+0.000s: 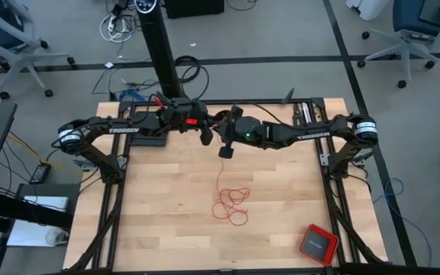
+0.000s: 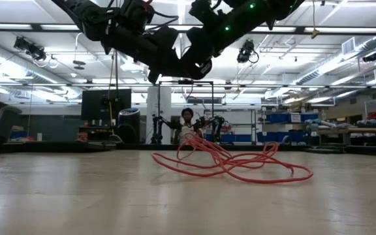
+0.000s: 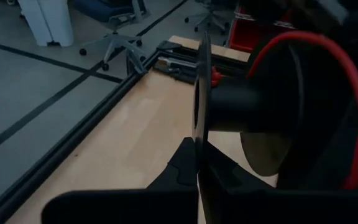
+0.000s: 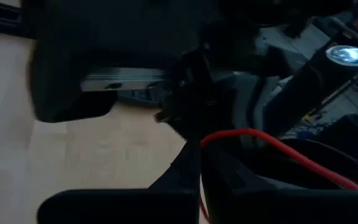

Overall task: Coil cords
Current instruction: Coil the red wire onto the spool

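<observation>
Counting one cord (image 1: 231, 203), two hands

left hand (image 1: 205, 138) closed, raised | right hand (image 1: 225, 150) closed, raised

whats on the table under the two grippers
Below the left gripper and right gripper, both raised, the red cord lies in loose loops on the wooden table, one strand rising toward them. Where that strand ends is hidden by the arms.
</observation>
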`<control>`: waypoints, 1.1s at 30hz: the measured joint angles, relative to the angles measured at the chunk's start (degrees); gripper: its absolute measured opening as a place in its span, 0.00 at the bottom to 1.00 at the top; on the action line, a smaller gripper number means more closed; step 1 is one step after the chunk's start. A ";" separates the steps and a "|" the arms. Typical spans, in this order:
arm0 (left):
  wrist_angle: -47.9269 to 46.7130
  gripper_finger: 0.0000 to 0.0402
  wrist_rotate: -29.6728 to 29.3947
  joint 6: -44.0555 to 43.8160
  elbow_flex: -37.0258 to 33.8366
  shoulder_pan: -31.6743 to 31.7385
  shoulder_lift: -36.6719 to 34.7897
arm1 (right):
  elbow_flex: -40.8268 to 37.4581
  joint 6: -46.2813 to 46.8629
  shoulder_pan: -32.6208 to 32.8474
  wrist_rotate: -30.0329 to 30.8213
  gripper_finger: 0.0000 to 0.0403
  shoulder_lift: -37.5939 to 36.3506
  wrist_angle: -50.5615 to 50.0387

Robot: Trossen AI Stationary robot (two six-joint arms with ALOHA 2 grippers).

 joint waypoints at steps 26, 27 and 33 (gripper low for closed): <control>-6.34 0.00 -0.99 18.49 -0.22 0.05 0.02 | -0.01 4.55 1.89 -2.96 0.18 -6.75 -19.33; -6.32 0.00 -1.00 19.42 -0.22 0.05 0.02 | -0.01 4.55 1.83 -3.56 0.18 -7.61 -21.32; -5.37 0.00 -1.50 23.77 -0.43 0.05 0.02 | -0.01 4.14 3.11 -3.07 0.18 -11.47 -24.83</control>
